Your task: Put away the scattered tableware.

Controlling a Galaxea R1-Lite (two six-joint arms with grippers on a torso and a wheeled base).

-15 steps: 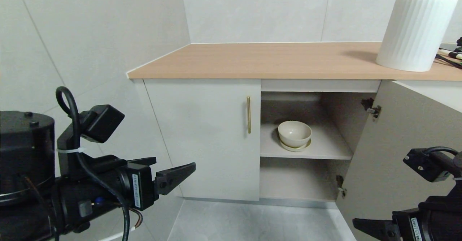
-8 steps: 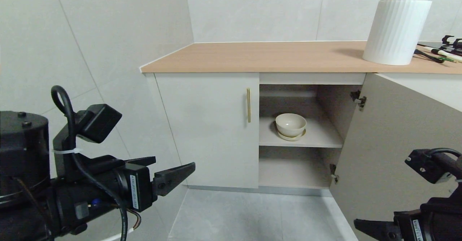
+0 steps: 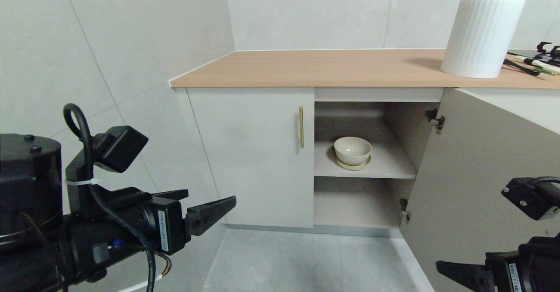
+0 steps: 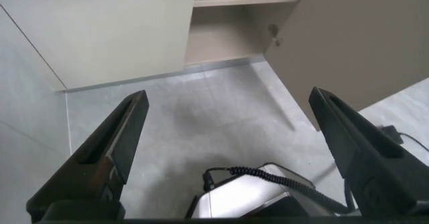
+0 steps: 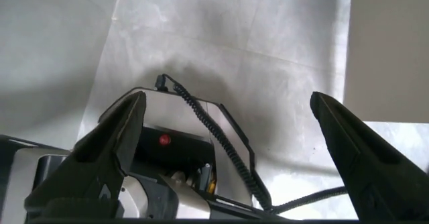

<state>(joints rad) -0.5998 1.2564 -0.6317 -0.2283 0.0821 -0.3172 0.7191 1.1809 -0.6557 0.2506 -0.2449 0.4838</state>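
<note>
On my head feed I see a light wooden countertop (image 3: 315, 66) that runs along the back wall and ends in the corner on the left. A tall white ribbed container (image 3: 481, 36) stands upright on it toward the right. Just beside that, at the counter's far right edge, lie a few pens and dark tools (image 3: 536, 62), too small for me to sort out. The walls (image 3: 306, 12) are large pale tiles. A grey tiled floor (image 3: 306, 261) spreads out below.
</note>
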